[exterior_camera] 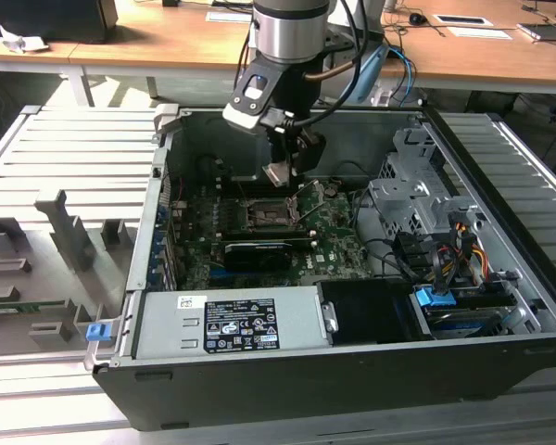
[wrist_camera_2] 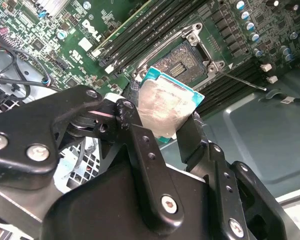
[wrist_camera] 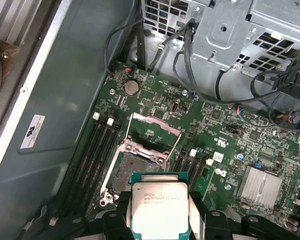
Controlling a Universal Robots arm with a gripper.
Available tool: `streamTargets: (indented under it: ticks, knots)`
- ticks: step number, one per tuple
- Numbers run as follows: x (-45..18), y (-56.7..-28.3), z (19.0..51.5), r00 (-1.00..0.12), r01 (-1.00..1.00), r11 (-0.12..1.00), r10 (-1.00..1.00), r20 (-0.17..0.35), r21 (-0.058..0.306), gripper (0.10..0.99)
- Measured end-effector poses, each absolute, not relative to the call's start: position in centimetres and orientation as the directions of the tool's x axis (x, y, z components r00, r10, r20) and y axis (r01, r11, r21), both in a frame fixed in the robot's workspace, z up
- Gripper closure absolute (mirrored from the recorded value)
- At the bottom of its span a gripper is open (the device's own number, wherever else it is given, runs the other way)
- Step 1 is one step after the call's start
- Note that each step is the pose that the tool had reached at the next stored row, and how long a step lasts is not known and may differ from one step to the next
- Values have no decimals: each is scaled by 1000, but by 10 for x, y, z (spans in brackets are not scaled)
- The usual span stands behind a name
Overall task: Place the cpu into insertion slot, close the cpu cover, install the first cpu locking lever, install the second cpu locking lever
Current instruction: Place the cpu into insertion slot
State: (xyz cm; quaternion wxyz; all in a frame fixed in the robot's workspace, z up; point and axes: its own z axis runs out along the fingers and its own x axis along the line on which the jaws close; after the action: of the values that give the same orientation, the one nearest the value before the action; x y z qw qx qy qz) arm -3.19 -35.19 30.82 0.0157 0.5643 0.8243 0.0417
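Jaws pinching cpu point(wrist_camera: 157, 212) by opposite edges, above open insertion slot point(wrist_camera: 129, 172)

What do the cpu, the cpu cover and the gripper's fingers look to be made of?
The cpu: pale silvery metal top with a dull, slightly smeared sheen, on a teal-green board edge. The cpu cover: thin bare metal, probably steel, silvery-grey with bright glints. The fingers: matte black, fixed with screws; coated metal or hard plastic, the look leaves it open.

Grey slatted bench point(exterior_camera: 74, 158) carries open PC case point(exterior_camera: 259, 399), w/ grey fixture blocks point(exterior_camera: 69, 232) on exterior view's left.
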Motion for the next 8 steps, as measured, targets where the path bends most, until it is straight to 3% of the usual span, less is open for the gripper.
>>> streamTargets:
  ticks: [8]
  knots:
    - [-32,-352,307,-343,936,340,939,21,86,545]
